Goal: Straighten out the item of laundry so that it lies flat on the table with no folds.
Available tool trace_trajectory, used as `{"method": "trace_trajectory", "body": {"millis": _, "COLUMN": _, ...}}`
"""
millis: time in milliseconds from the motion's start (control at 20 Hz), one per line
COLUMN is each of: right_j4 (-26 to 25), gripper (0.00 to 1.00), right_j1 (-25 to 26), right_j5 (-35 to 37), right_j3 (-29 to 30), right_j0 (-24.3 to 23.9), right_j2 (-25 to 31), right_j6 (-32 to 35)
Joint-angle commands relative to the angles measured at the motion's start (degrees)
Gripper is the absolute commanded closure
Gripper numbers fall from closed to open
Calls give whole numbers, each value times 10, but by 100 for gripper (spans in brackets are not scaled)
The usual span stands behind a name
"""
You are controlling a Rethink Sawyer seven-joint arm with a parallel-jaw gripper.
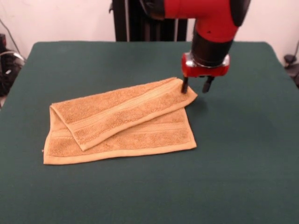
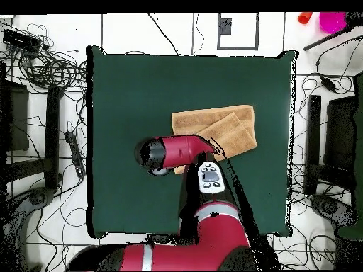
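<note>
A dark green desk [image 1: 243,177] is filling most of the front view, with a white wall behind it. The towel [image 1: 121,126] is lying left of centre, one flap doubled over diagonally toward the upper right. The hand [image 1: 195,85] is hanging at the flap's right corner with its fingers [image 1: 185,84] apart, the left one seemingly touching the towel edge. In the overhead view the arm [image 2: 181,150] is hiding part of the towel, and cables [image 2: 49,67] are trailing across the tiled floor [image 2: 142,28] at upper left.
</note>
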Motion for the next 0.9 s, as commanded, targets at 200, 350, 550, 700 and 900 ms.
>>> {"method": "trace_trajectory", "body": {"millis": 200, "right_j4": -23, "gripper": 0, "right_j1": 42, "right_j5": -65, "right_j3": 28, "right_j0": -17, "right_j2": 38, "right_j6": 30}}
{"method": "trace_trajectory", "body": {"millis": 350, "right_j4": -24, "gripper": 0, "right_j1": 52, "right_j5": -85, "right_j3": 29, "right_j0": -17, "right_j2": 38, "right_j6": 38}}
{"method": "trace_trajectory", "body": {"millis": 550, "right_j4": -17, "gripper": 0, "right_j1": 63, "right_j5": -94, "right_j3": 18, "right_j0": 6, "right_j2": 25, "right_j6": 68}}
{"method": "trace_trajectory", "body": {"millis": 700, "right_j4": -11, "gripper": 0, "right_j1": 73, "right_j5": -103, "right_j3": 9, "right_j0": 18, "right_j2": 17, "right_j6": 85}}
{"method": "trace_trajectory", "body": {"millis": 900, "right_j4": -13, "gripper": 0, "right_j1": 92, "right_j5": -138, "right_j3": -1, "right_j0": 28, "right_j2": 5, "right_j6": 97}}
